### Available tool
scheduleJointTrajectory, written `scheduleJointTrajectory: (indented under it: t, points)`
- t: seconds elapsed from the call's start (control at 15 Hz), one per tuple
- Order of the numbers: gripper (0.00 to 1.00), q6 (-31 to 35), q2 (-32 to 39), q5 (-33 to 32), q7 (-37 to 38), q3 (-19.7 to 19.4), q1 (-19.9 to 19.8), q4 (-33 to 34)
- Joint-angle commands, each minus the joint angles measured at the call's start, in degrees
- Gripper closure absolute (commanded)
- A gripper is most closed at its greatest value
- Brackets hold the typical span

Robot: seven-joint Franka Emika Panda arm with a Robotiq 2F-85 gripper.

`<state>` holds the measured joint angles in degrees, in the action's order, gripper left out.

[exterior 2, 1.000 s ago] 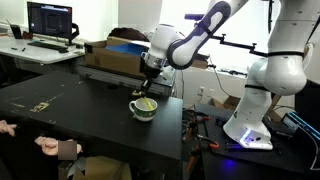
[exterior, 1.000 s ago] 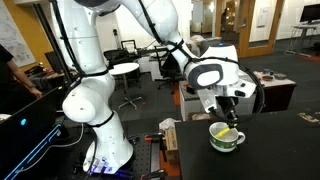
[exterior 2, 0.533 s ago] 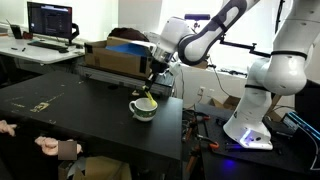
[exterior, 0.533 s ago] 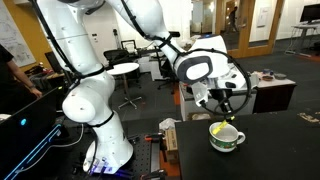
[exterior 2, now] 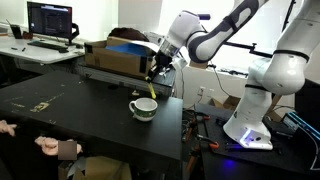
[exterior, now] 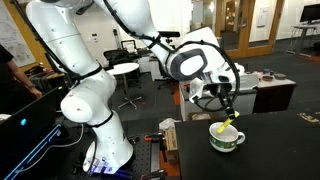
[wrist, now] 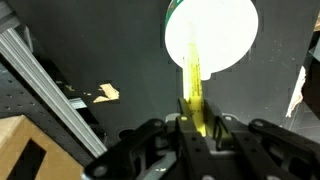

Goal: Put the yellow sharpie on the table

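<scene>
My gripper point(exterior: 227, 108) is shut on the yellow sharpie point(exterior: 231, 120), a slim bright yellow pen that hangs tilted from the jaws just above a white-and-green mug point(exterior: 227, 137). In another exterior view the gripper point(exterior 2: 152, 80) holds the sharpie point(exterior 2: 150, 90) above the mug point(exterior 2: 143, 108). The mug stands near the edge of the dark table point(exterior 2: 80, 125), which also shows in an exterior view point(exterior: 280, 150). In the wrist view the sharpie point(wrist: 193, 90) runs from between my jaws point(wrist: 198, 128) toward the mug's bright opening point(wrist: 212, 30) below.
A cardboard box with a blue top point(exterior 2: 115, 55) stands at the table's far edge. A desk with a monitor point(exterior 2: 50, 20) is behind. A person's hands point(exterior 2: 45, 145) rest on the table's near side. The robot base point(exterior: 95, 110) stands beside the table.
My gripper has risen from the mug with the yellow sharpie, lifting the pen out until its lower end is just above the rim. The arm's wrist has swung upward.
</scene>
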<state>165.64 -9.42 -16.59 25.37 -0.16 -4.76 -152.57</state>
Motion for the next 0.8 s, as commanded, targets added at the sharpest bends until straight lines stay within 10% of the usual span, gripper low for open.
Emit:
scheduleJointTrajectory:
  t: [0.0,0.73]
  points:
    - [0.95,-0.7,-2.9,-6.3,9.0,1.6,-4.4,-1.7]
    - [0.95,-5.1,5.6,-9.4,17.2,0.5,-7.9,2.6]
